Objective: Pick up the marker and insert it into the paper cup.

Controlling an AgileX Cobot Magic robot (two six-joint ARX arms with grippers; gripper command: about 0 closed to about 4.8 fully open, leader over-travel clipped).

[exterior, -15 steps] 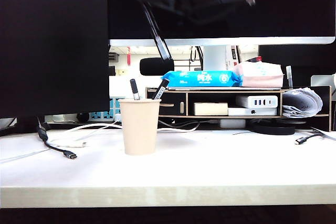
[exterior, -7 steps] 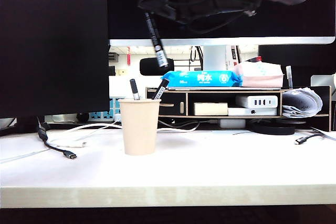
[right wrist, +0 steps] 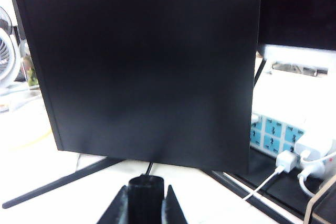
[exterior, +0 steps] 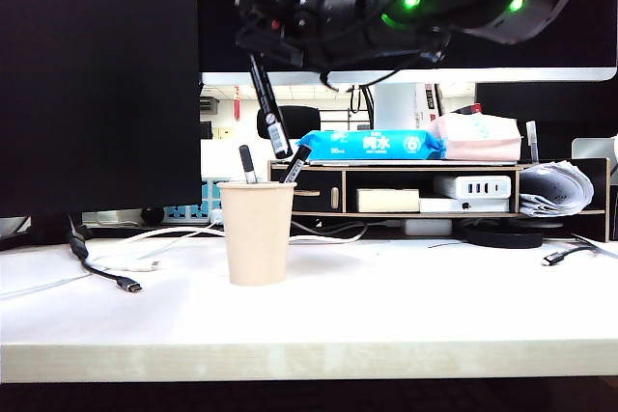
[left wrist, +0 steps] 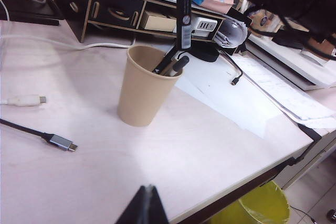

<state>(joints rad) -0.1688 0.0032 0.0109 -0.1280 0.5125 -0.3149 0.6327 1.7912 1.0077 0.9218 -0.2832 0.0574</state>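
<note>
The marker (exterior: 269,108) is long and black with a white label near its lower end. It hangs almost upright from my right gripper (exterior: 258,53), which is shut on its upper end high over the table. Its lower tip is just above the rim of the beige paper cup (exterior: 256,233), slightly right of centre. Two other pens (exterior: 247,163) lean inside the cup. The left wrist view shows the marker (left wrist: 184,19) over the cup (left wrist: 143,90); my left gripper (left wrist: 149,205) is shut on nothing near the table's front edge. The right wrist view shows the marker's end (right wrist: 146,195) between the fingers.
A black monitor (exterior: 97,74) stands behind the cup on the left. A wooden shelf (exterior: 435,190) with wipes and tissues is at the back right. Cables (exterior: 111,272) lie left of the cup and papers (left wrist: 247,98) to its right. A yellow bin (left wrist: 262,208) sits below the table edge.
My right arm has come down and to the left with the marker. The marker's lower end has sunk from well above the cup to just over its rim. The left gripper stayed put.
</note>
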